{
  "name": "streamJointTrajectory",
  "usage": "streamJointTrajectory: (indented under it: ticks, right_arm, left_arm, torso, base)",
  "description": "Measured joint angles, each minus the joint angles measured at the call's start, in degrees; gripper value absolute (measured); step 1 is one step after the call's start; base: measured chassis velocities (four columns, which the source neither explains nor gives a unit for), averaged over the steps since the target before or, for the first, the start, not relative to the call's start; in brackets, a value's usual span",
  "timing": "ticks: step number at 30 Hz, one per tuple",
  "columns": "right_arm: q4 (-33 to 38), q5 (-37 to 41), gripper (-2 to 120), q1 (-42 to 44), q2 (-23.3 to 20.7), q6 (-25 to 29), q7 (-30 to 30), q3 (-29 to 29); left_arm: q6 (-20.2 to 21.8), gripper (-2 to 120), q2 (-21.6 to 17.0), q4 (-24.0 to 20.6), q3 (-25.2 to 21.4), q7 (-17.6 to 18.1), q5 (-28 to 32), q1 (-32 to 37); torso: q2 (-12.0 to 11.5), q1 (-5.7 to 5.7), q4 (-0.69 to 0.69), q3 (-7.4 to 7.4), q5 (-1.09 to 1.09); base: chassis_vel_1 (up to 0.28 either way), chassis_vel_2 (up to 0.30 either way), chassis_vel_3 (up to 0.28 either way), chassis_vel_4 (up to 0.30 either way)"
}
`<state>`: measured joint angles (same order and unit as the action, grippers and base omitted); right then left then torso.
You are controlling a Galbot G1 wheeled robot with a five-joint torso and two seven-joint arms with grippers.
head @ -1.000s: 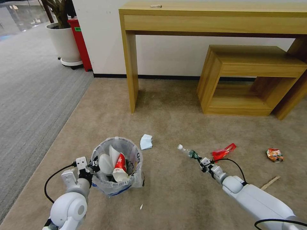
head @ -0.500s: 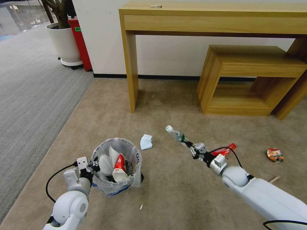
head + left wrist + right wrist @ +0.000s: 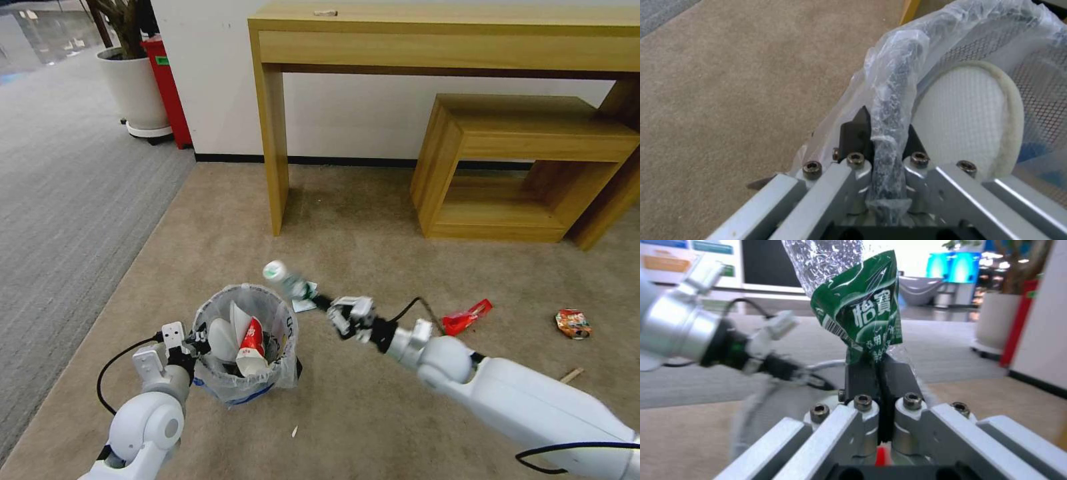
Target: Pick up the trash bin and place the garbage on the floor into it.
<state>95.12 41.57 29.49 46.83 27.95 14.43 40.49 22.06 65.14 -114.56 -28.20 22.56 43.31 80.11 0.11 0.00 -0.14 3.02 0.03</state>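
Head view is showing the mini bottle being carried above the floor, cap end leading, just beside the far right edge of the trash bin. The right tool is gripping the bottle by its base end; in the right wrist view the jaws are sitting nearly closed, pinching the green label and the crushed clear plastic between them. Because the grip is on thin crumpled material rather than the solid body, the bottle is likely to pivot or slip, so the carry should be proceeding smoothly, without sudden wrist turns.

The bin is resting on or just above the beige carpet, which of the two cannot be told, and is already holding a white slipper and a red-and-white paper cup. The left tool is clamping the near left rim; the left wrist view is showing its jaws closed on the bag-wrapped rim, with the slipper lying just inside.

For a clean drop, the bottle's whole length should be standing over the opening before the jaws are released, since the cap end is reaching well ahead of the tool. The left arm should be holding the bin steady and level.

A red wrapper, an orange packet and a wooden stick are lying on the floor to the right.
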Motion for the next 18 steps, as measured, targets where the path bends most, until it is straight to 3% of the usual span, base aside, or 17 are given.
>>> streamJointTrajectory:
  ticks: [18]
  right_arm:
    - [-3.6,-1.0,0,-0.3,2.9,-2.5,-2.4,4.0]
  left_arm:
    - [1.6,2,-1.2,-7.4,-1.2,1.6,3.4,1.9]
  torso:
    - [0.0,0.0,0.0,0.0,0.01]
  base:
    - [0.0,0.0,0.0,0.0]
